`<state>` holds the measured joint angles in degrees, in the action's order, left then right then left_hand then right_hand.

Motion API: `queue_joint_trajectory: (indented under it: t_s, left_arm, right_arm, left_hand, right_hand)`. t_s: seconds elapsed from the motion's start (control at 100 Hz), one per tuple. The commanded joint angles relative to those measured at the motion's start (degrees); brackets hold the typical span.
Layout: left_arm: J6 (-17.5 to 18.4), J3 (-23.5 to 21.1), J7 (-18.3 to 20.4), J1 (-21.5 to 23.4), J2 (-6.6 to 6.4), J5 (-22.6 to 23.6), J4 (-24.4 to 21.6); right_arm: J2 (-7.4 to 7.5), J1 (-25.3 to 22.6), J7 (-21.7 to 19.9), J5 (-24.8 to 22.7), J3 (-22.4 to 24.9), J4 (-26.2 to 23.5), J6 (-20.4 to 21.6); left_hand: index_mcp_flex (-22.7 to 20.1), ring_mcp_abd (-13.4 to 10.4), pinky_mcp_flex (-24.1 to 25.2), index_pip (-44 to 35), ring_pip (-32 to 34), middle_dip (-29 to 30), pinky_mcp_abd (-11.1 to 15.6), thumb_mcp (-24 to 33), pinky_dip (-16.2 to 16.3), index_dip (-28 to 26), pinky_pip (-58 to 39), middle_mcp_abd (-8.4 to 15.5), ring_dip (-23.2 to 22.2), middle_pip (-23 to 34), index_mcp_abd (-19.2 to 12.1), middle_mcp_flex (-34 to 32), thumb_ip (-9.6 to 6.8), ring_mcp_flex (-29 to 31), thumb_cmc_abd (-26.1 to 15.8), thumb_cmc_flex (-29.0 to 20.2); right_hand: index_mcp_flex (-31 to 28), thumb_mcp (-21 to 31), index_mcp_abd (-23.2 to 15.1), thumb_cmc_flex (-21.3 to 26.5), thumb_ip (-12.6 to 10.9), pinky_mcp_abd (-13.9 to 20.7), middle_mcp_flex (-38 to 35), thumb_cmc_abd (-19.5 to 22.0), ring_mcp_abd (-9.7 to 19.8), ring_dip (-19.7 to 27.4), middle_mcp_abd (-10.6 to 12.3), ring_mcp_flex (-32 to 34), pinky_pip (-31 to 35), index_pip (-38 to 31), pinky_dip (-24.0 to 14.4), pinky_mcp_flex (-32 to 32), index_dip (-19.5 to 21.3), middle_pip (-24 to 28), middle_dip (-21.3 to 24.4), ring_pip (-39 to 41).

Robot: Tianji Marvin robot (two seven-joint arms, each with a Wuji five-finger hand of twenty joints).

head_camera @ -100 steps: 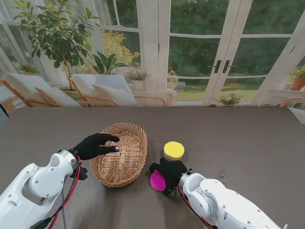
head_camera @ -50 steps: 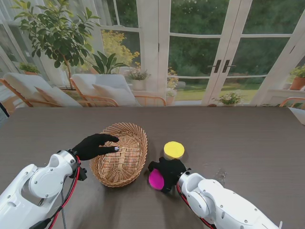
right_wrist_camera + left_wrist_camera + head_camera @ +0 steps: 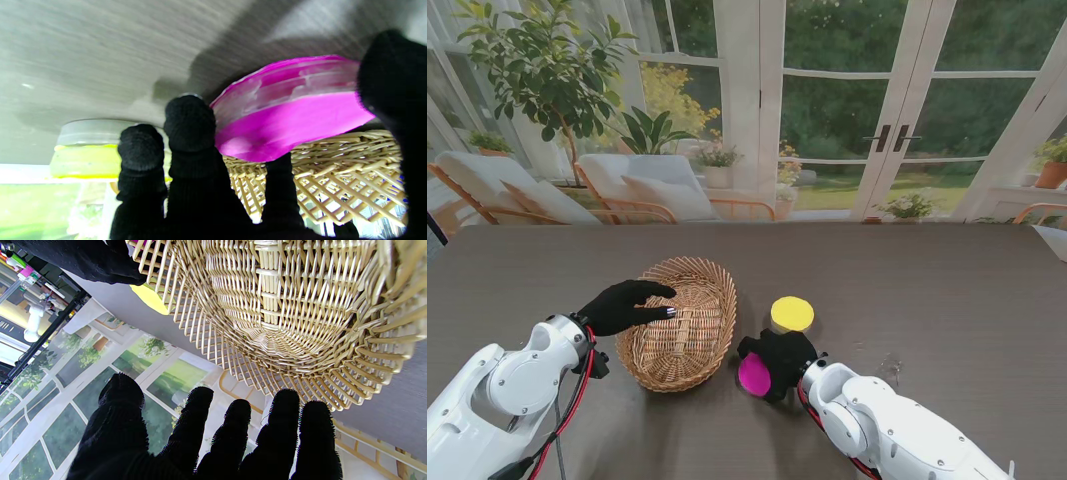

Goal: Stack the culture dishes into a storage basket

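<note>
A woven wicker basket (image 3: pixel 677 325) sits left of centre on the dark table; its weave (image 3: pixel 300 316) fills the left wrist view. My left hand (image 3: pixel 624 305) hovers open above the basket's left rim, fingers (image 3: pixel 240 436) spread. My right hand (image 3: pixel 777 358) is shut on a magenta culture dish (image 3: pixel 754 375), tilted at the table surface just right of the basket. The right wrist view shows the magenta dish (image 3: pixel 287 113) pinched between thumb and fingers. A yellow culture dish (image 3: pixel 792 314) lies flat on the table just beyond that hand, also visible as a yellow dish (image 3: pixel 86 150) in the right wrist view.
The dark wood-grain table (image 3: pixel 947 290) stretches wide to the right and far side. A small glint or clear object (image 3: pixel 890 368) lies on the table to the right of my right arm. Windows, plants and lounge chairs stand beyond the table's far edge.
My right hand with the magenta dish has shifted slightly left and away from me, toward the basket. The left hand and basket have not moved.
</note>
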<state>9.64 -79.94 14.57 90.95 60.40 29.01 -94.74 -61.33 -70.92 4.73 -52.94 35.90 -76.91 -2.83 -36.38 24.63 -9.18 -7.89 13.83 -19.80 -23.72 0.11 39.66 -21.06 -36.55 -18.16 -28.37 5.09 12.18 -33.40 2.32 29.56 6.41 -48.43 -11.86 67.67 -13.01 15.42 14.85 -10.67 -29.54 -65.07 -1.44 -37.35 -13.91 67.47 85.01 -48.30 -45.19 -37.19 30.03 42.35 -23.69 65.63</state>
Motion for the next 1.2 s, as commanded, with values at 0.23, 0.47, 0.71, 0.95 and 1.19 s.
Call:
queue_joint_trajectory:
  t_s: [0.23, 0.47, 0.71, 0.95, 1.19]
  left_arm:
    - [-0.2, -0.2, 1.0, 0.3, 0.05, -0.2, -0.3]
    - [-0.3, -0.3, 1.2, 0.4, 0.03, -0.3, -0.4]
    - [-0.3, -0.4, 1.3, 0.4, 0.02, -0.4, -0.5]
    - [-0.4, -0.5, 1.3, 0.5, 0.03, -0.5, -0.5]
    - [-0.3, -0.7, 1.2, 0.6, 0.04, -0.5, -0.6]
  right_arm:
    - [0.25, -1.5, -1.4, -0.6, -1.1, 3.2, 0.6]
    - [0.26, -1.7, -1.5, -0.5, -0.9, 3.3, 1.0]
    - [0.23, -2.7, -1.6, 0.0, 0.9, 2.5, 1.6]
    - [0.31, -5.0, -3.8, 1.2, 4.5, -0.6, 1.8]
    - [0.32, -7.7, -5.6, 2.0, 8.7, -5.2, 1.5]
  left_hand:
    - [-0.4, 1.2, 0.5, -0.3, -0.8, 0.8, -0.8, -1.0, 0.7, -0.3, -1.5, -0.5, 0.3, -0.4, 0.2, 0.1, -1.70, -0.6, -3.1, -1.5]
    - [-0.3, 1.0, 0.5, -0.2, -0.8, 0.8, -0.8, -0.9, 0.7, -0.2, -1.4, -0.3, 0.3, -0.5, 0.2, 0.3, -1.70, -0.7, -3.2, -1.5]
    - [-0.3, 1.0, 0.5, -0.3, -0.9, 0.8, -0.8, -1.0, 0.6, -0.3, -1.4, -0.4, 0.3, -0.5, 0.2, 0.3, -1.70, -0.8, -3.1, -1.5]
    - [-0.2, 1.1, 0.5, -0.2, -0.9, 0.8, -0.8, -0.9, 0.7, -0.2, -1.4, -0.4, 0.3, -0.5, 0.2, 0.3, -1.70, -0.7, -3.2, -1.5]
    - [-0.2, 1.1, 0.5, -0.2, -0.9, 0.8, -0.9, -1.0, 0.7, -0.2, -1.4, -0.5, 0.3, -0.5, 0.3, 0.3, -1.70, -0.8, -3.1, -1.5]
  right_hand:
    - [-9.5, 10.3, -3.6, 6.9, -5.5, -2.1, -12.6, 5.5, 4.1, -0.7, 3.8, 5.5, 1.8, -8.2, 1.9, -18.9, 0.7, 3.3, -1.1, -0.6]
    - [-12.5, 10.6, -3.2, 7.5, -5.7, -2.3, -14.1, 6.7, 4.0, -1.1, 3.9, 6.5, 1.7, -8.3, 1.9, -19.6, -0.1, 3.2, -1.7, -0.7]
    - [-13.5, 10.9, -2.9, 7.8, -5.8, -2.3, -15.2, 7.6, 4.2, -1.4, 4.2, 7.4, 1.8, -8.6, 1.8, -20.3, -0.4, 3.3, -2.2, -0.9]
    - [-13.8, 10.7, -2.6, 7.8, -5.8, -2.5, -14.5, 8.3, 3.9, -1.7, 4.1, 7.1, 1.7, -8.6, 1.8, -20.1, -0.6, 3.2, -2.6, -1.0]
    - [-13.9, 10.3, -2.4, 7.7, -5.8, -2.5, -13.9, 8.6, 3.8, -1.8, 3.8, 6.8, 1.7, -8.6, 1.8, -20.1, -0.8, 3.1, -2.8, -1.0]
